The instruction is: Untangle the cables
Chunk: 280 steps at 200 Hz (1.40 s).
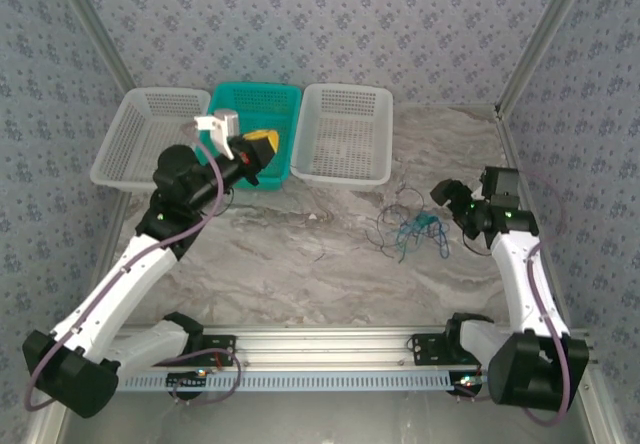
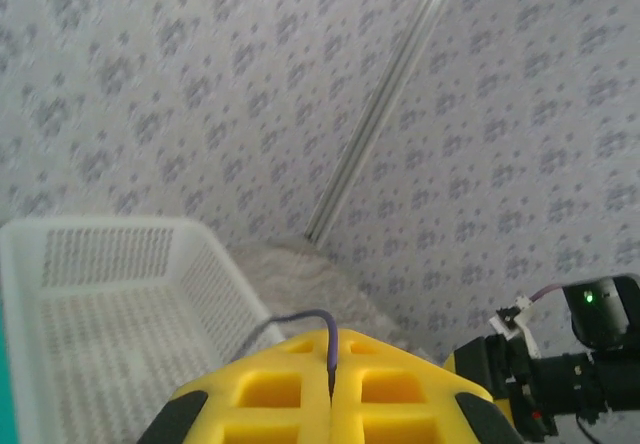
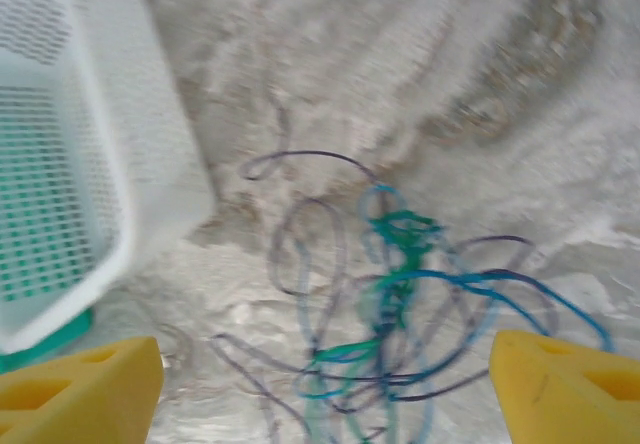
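Fingers [image 3: 80, 389] on the right gripper [image 1: 446, 195] are sitting spread wide apart with nothing between them, and through that wrist cam I'm looking past them at the cables [image 3: 400, 284]. On the left gripper [image 1: 257, 149] the fingers [image 2: 270, 399] are pressing flat together. A thin dark wire [image 2: 318, 316] is running into the seam between them, so I'm reading that as pinched.

I'm using the right white basket [image 1: 340, 178] as my reference for everything else. The cables are lying in one loose knot on the marble-look table [image 1: 300, 274], just in front of that basket's near right corner. Blue and teal strands are bunching in the middle, and darker loops are spilling out toward the basket. One dark loop is reaching close to the basket wall, but I can't tell if it's touching.

The right gripper is hovering just to the right of the knot, further from the basket than the cables are. The left gripper is hanging on the basket's other side, over the teal basket [image 1: 250, 92] that's butting up against its left wall. Another white basket [image 1: 112, 159] is sitting beyond the teal one, farthest from my reference.
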Each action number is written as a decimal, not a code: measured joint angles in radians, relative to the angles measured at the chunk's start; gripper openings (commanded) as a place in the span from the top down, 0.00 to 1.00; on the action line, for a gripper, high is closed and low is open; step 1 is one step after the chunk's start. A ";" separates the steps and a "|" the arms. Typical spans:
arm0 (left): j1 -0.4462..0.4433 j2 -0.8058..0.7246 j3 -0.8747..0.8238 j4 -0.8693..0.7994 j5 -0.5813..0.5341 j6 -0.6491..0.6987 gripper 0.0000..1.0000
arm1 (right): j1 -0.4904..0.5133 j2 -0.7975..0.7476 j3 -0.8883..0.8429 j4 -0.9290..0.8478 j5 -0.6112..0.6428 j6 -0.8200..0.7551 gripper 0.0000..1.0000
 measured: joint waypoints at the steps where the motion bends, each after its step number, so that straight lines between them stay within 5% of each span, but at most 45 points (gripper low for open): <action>1: 0.000 0.006 0.010 -0.001 0.002 0.001 1.00 | 0.002 -0.002 0.002 0.000 0.000 0.000 0.13; 40: -0.022 0.200 0.295 0.006 0.027 0.053 1.00 | 0.100 -0.016 0.053 -0.001 0.009 0.018 0.14; 92: -0.024 0.652 0.647 0.031 0.040 0.105 0.99 | 0.153 0.008 0.066 -0.039 0.035 0.018 0.15; 104: -0.024 0.758 0.705 0.034 0.039 0.107 0.88 | 0.154 0.006 0.066 -0.055 0.049 0.018 0.15; 131: -0.024 0.911 0.742 0.033 0.024 0.094 0.30 | 0.154 -0.020 0.060 -0.090 0.069 0.018 0.15; 147: -0.023 0.945 0.732 0.011 0.011 0.077 0.14 | 0.149 -0.042 0.047 -0.104 0.078 0.018 0.14; 180: -0.021 0.863 0.623 0.005 -0.009 0.077 0.08 | 0.106 -0.056 0.011 -0.131 0.094 0.018 0.11; 250: -0.076 0.221 0.251 -0.047 -0.017 0.291 0.07 | 0.036 0.124 -0.100 -0.086 0.051 0.092 0.12; 280: -0.114 0.085 0.091 -0.048 -0.022 0.328 0.07 | 0.035 0.262 -0.126 -0.020 0.050 0.122 0.20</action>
